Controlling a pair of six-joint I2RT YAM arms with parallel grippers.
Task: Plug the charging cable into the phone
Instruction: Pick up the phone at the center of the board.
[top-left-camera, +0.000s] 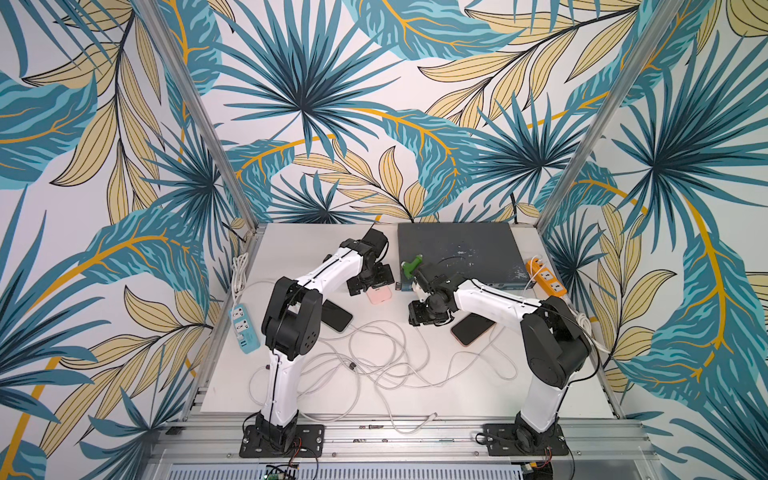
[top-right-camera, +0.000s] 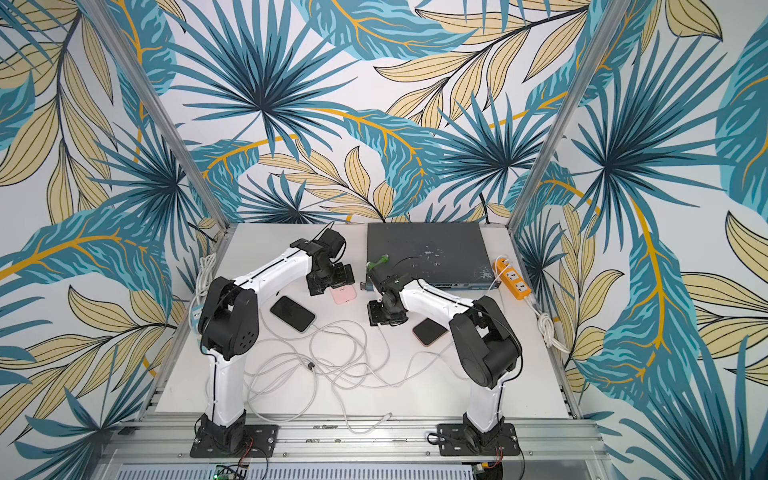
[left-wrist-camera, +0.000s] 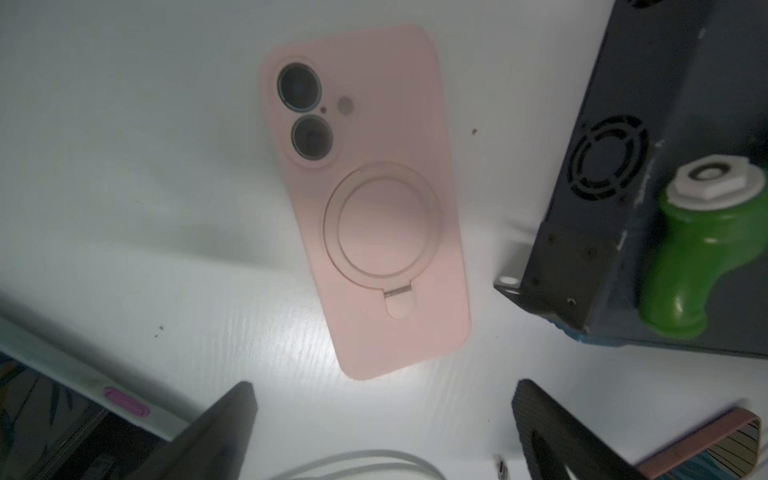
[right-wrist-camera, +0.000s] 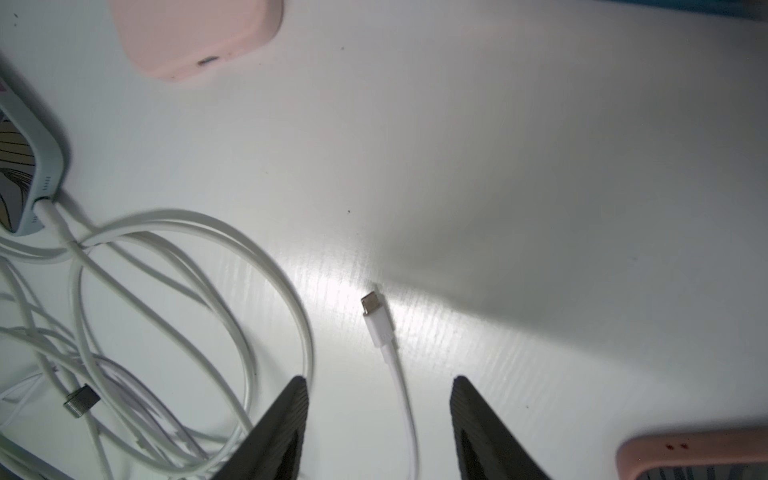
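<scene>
Clutter around pink phone: lying face down on worktop, just beside grey box bearing green handle. Hovering left gripper above it, fingers wide, empty. Straddling loose charging cable with right gripper, fingers apart, not gripping. Crowding nearby: tangled white cables, dark phone, peach-cased phone.

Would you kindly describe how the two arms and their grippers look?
The left arm and right arm have white link shells, bulky black joint housings and a thin black cable along each. The left gripper and right gripper have black, finely ribbed fingers tapering to blunt tips.
</scene>
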